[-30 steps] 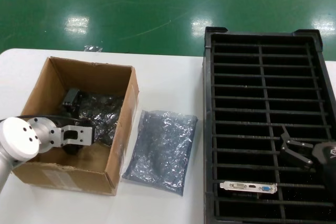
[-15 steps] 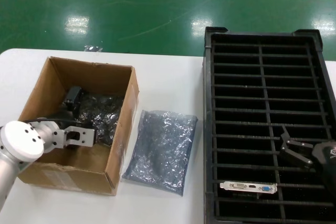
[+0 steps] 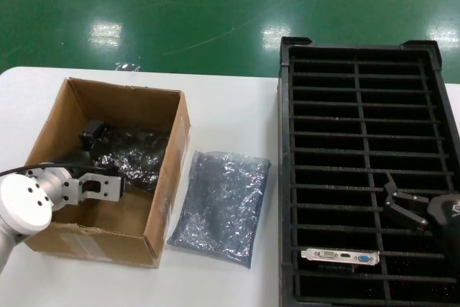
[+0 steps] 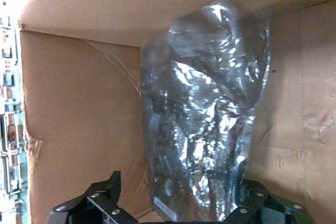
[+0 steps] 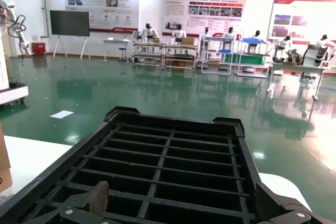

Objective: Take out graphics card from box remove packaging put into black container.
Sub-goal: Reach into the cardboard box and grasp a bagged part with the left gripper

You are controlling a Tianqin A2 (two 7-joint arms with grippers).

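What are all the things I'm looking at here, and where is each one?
Cardboard box: one, brown, open-topped, on the left of the white table.
Bagged item: one, in shiny grey plastic, inside the box.
Empty-looking plastic bag: one, smoky grey, flat on the table between box and crate.
Slotted crate: one, black, on the right of the table.
Graphics card: one, silver end bracket showing, standing in a near slot of the crate.
Left gripper: one, black fingers, reaching into the box, open around the bagged item.
Right gripper: one, black, open, over the crate's near right part.
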